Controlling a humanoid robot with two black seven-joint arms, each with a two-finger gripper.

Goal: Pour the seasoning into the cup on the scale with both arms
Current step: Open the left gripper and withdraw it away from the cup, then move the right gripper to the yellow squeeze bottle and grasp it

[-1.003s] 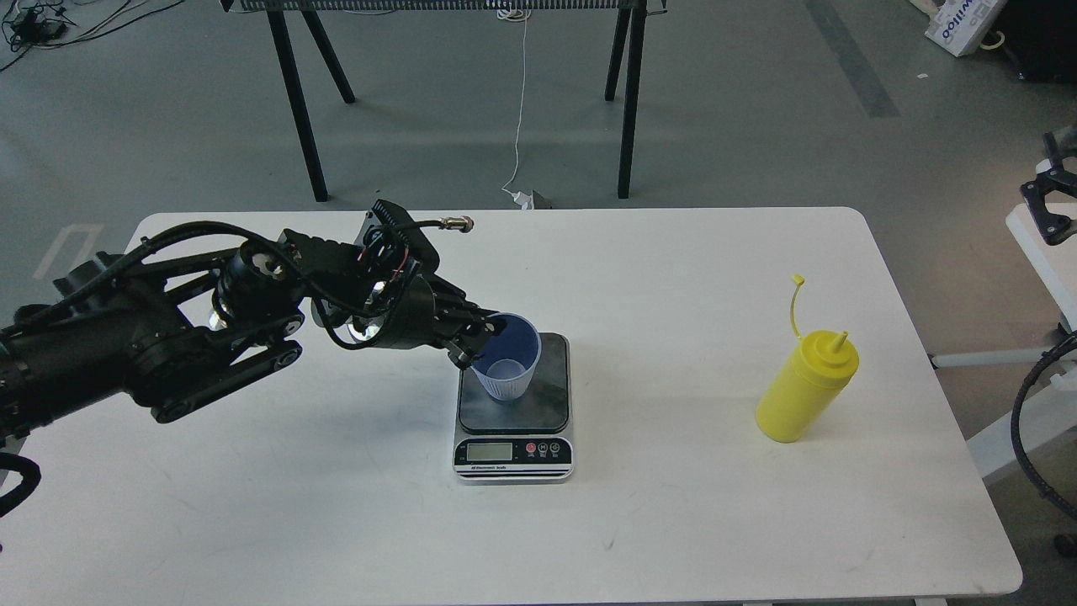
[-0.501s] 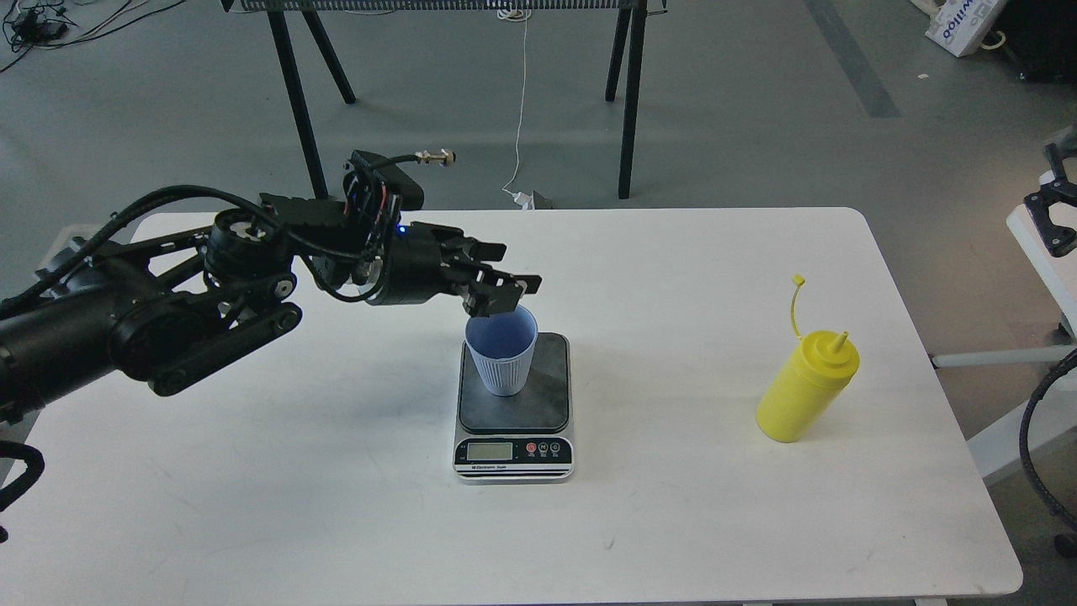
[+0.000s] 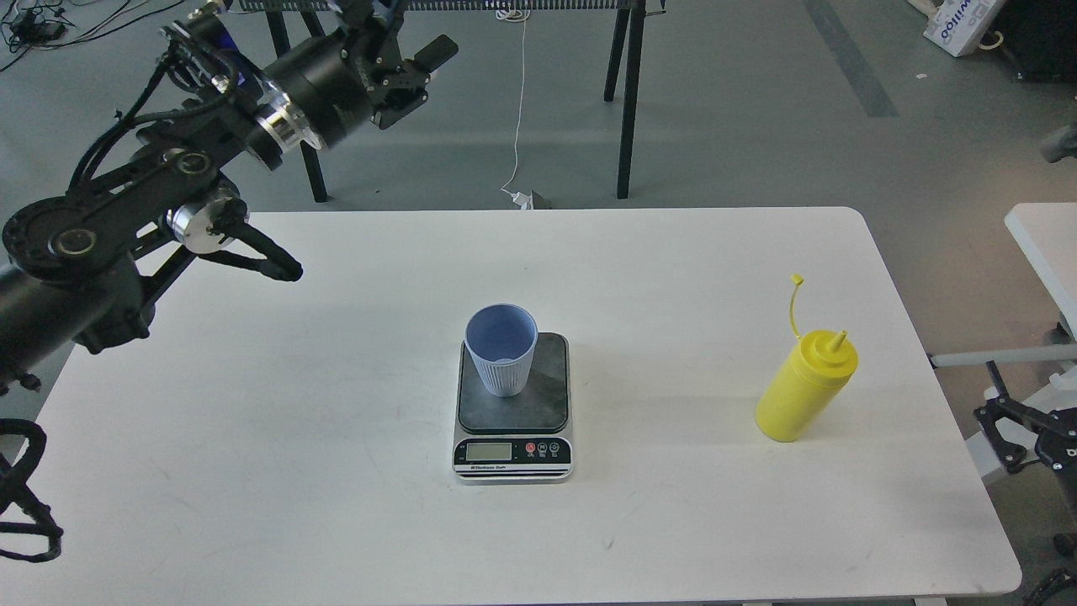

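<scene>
The light-blue ribbed cup (image 3: 501, 352) stands upright and empty on the dark plate of the scale (image 3: 513, 450), at the middle of the white table (image 3: 336, 471). The yellow squeeze bottle (image 3: 803, 389) stands upright at the table's right side with its cap strap sticking up, and nothing touches it. My left gripper (image 3: 418, 77) is raised high above the table's far left edge, well away from the cup, open and empty. A black clawed part of my right arm (image 3: 1028, 431) shows low at the right edge, off the table. Its fingers cannot be told apart.
Black trestle legs (image 3: 627, 101) stand on the grey floor behind the table. A white cable (image 3: 519, 126) hangs down to the floor there. A second white table edge (image 3: 1043, 244) lies at the far right.
My left gripper let go of the cup, which now stands upright on the scale, and the arm swung up and back to the left. The black right-arm part moved from mid-right down to lower right.
</scene>
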